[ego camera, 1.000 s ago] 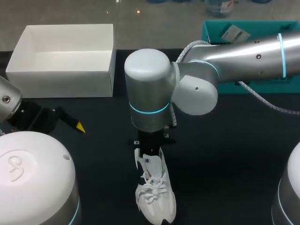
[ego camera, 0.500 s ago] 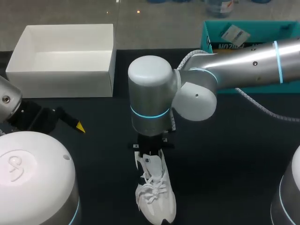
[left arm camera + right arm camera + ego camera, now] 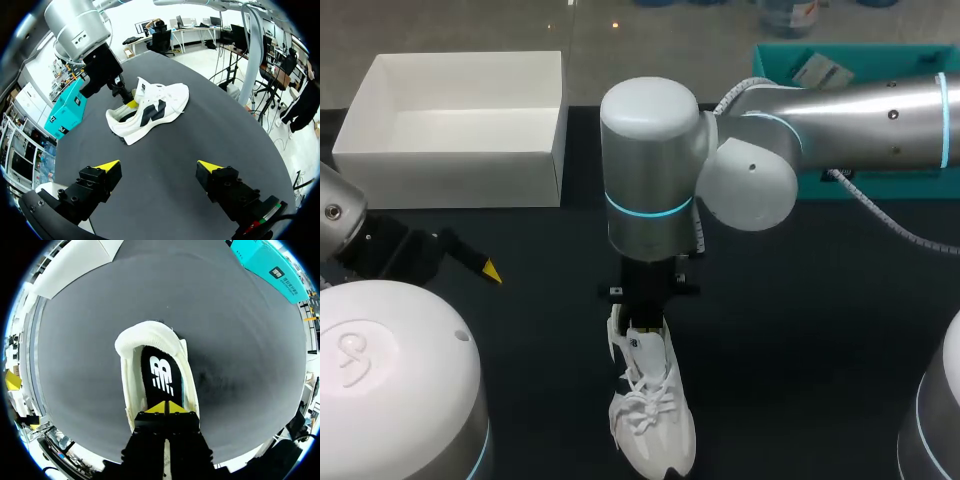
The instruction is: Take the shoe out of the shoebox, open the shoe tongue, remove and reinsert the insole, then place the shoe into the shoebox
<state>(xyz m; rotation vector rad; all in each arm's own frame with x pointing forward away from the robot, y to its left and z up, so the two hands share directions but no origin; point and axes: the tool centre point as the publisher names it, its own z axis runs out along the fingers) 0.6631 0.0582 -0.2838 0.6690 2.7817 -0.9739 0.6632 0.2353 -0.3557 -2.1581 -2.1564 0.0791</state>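
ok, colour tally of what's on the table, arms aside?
White: 2 (white lace-up sneaker, open white cardboard shoebox)
Teal: 1 (teal cardboard box)
Total: 3

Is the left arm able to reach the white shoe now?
Probably yes. The left gripper is open with only bare table between it and the white sneaker. The right gripper sits at its heel opening, so the toe end looks freer.
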